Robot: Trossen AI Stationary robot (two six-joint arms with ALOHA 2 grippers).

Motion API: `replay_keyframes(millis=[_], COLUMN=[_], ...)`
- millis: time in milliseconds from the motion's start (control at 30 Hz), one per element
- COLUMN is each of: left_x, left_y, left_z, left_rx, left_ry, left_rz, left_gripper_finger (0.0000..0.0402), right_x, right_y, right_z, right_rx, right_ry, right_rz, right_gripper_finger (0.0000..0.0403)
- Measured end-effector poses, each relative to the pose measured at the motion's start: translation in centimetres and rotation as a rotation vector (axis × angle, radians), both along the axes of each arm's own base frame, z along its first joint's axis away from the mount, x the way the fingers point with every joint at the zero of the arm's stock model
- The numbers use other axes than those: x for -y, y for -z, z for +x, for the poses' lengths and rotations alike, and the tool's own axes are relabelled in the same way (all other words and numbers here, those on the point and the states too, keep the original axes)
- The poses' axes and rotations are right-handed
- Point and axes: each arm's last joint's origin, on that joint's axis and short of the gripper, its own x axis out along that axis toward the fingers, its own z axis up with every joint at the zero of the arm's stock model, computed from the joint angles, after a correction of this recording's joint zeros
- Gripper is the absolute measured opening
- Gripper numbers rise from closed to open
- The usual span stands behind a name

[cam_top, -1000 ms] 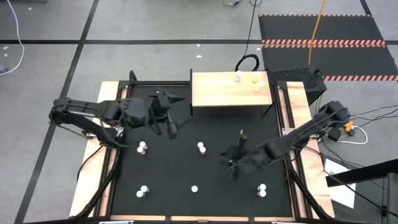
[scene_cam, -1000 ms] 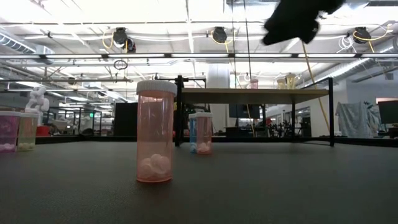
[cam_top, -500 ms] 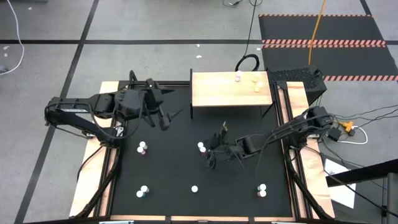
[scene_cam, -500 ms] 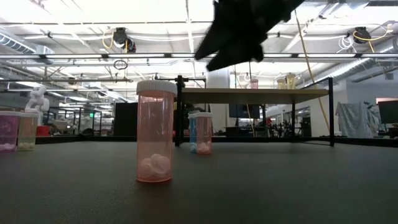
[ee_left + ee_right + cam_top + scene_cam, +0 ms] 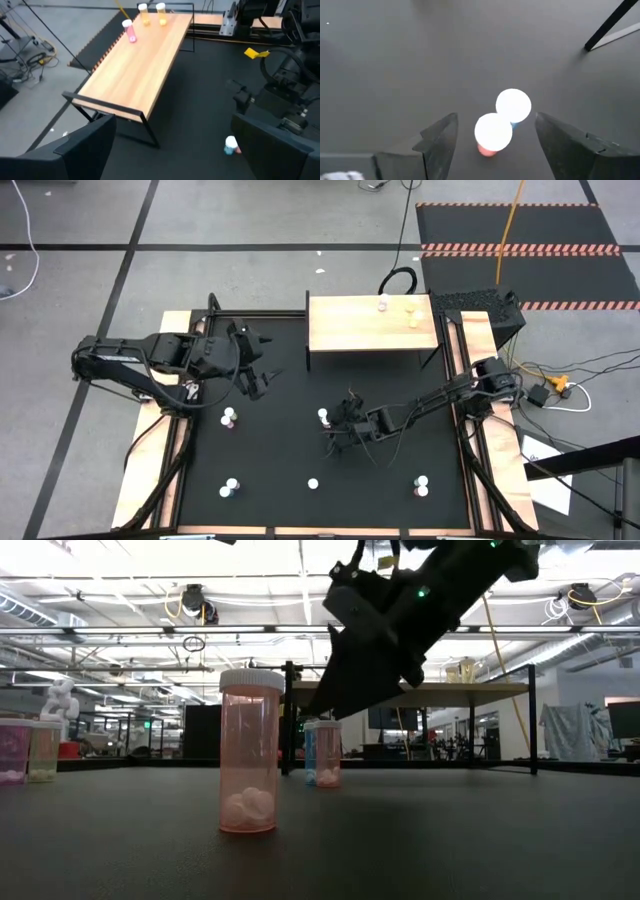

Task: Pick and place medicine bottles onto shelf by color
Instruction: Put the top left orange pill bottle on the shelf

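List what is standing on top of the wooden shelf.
Three small bottles stand near one end of the shelf: a pink bottle and two yellow bottles. The rest of the board is bare. Nothing covers it in the left wrist view.

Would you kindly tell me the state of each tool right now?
Left tool: open, holding nothing.
Right tool: open, empty, above the pink bottle and blue bottle.

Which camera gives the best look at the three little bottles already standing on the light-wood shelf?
The left wrist view: one pink bottle and two yellow bottles stand large and distinct on the light-wood shelf. The high view shows them as tiny dots, the low view only distantly, the right wrist view not at all.
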Motion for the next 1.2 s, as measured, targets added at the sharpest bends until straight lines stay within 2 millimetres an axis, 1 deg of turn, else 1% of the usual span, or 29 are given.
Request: replay_keyframes(millis=[100, 200, 267, 367, 700, 833, 1200], left_x=[0.0, 0.0, 0.0, 0.0, 0.0, 0.0, 0.0], left_y=[0.0, 0.0, 0.0, 0.0, 0.0, 0.0, -0.1], left_z=[0.0, 0.0, 0.0, 0.0, 0.0, 0.0, 0.0], left_rx=[0.003, 0.003, 0.003, 0.002, 0.003, 0.006, 0.016], left_ry=[-0.004, -0.005, -0.004, -0.002, -0.005, -0.005, -0.013], left_rz=[-0.006, -0.006, -0.005, -0.002, 0.0, 0.0, -0.012], left_gripper_finger=[0.0392, 0.0392, 0.0392, 0.0392, 0.0392, 0.0392, 0.0392], right_x=[0.2, 0.9, 1.5, 2.0, 2.0, 2.0, 2.5], right_y=[0.2, 0.3, 0.3, 0.8, 0.9, 0.9, 0.9], right_z=[0.1, 0.3, 0.4, 0.3, 0.2, 0.2, 0.3], right_rx=[-0.001, -0.004, 0.0, -0.021, -0.043, -0.045, -0.061], right_ry=[0.01, 0.031, 0.044, 0.055, 0.009, 0.005, -0.025], right_rz=[0.002, 0.015, 0.066, 0.12, 0.126, 0.121, 0.146], right_gripper_finger=[0.0259, 0.0255, 0.0251, 0.0244, 0.0214, 0.0194, 0.012])
